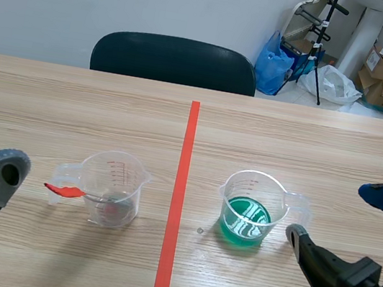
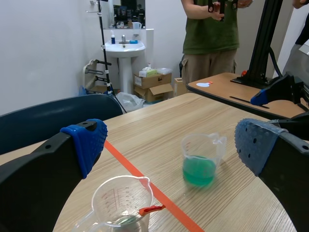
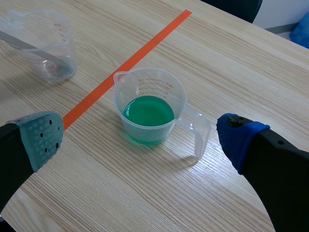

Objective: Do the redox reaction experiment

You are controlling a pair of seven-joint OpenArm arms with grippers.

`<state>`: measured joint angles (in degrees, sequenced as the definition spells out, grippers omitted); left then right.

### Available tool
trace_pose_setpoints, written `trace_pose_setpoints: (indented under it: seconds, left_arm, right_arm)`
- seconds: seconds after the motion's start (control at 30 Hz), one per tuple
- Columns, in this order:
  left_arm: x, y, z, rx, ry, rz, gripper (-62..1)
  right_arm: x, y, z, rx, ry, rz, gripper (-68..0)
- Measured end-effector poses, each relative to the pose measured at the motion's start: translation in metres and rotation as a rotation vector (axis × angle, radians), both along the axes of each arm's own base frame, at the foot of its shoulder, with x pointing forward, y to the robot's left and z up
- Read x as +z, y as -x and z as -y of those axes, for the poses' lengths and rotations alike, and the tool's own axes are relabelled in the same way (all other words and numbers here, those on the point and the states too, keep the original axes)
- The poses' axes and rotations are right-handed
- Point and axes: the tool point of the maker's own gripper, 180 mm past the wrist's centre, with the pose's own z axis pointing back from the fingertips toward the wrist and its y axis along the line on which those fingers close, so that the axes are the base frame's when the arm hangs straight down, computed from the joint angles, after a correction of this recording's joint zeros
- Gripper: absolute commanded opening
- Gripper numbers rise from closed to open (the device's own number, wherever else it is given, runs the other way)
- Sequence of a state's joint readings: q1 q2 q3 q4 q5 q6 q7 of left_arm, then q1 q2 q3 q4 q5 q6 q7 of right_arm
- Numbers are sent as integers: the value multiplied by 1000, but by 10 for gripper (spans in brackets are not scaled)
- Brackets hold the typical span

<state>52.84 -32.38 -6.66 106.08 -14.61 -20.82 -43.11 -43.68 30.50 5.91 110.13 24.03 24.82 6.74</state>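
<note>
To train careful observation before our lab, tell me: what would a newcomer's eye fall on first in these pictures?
The green liquid in the clear measuring cup, right of the orange-red tape line, stands out first. Left of the line, a second clear cup holds a red-handled spoon. The left gripper and right gripper are open, holding nothing.

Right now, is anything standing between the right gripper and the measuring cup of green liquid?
Nothing visible does. The right gripper is open, and the measuring cup of green liquid sits on bare table just ahead, handle toward it. The measuring cup with the spoon stands apart, across the tape line.
</note>
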Motion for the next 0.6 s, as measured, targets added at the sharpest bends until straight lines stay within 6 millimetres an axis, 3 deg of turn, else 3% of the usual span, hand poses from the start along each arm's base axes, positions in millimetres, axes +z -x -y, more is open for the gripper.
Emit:
trace_pose_setpoints:
  seconds: [0.6]
  left_arm:
    - [2, -2, -2, 6, 16, 0, -46]
  right_arm:
    - [-1, -1, 2, -10, 7, -2, 4]
